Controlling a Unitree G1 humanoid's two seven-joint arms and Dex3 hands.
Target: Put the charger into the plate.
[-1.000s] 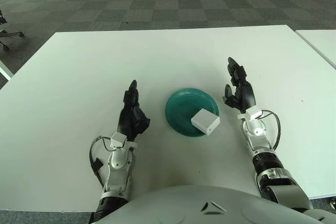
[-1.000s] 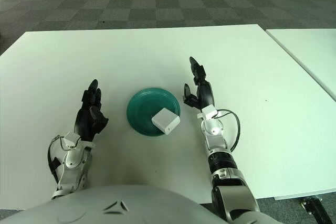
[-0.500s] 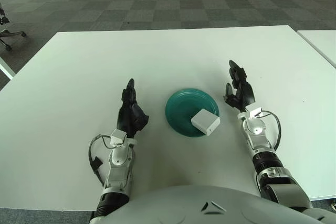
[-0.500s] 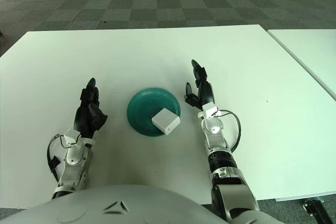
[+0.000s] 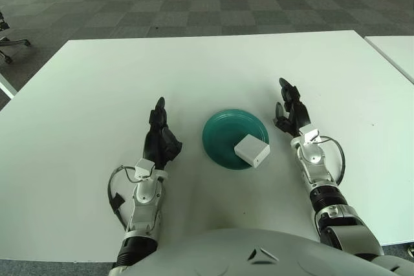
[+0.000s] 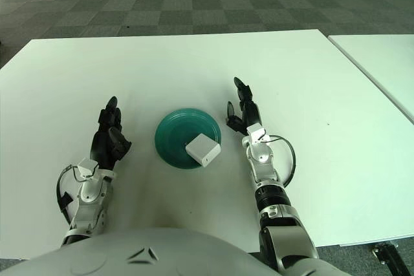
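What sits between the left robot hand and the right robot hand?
The green plate with the white charger on its near right rim; both eye views show it.

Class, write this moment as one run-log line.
small white block charger: in round teal plate, at its near-right rim | left hand: open, left of plate | right hand: open, right of plate | white table

The plate lies on the bench; the charger sits in the plate's near right part, overlapping its rim.
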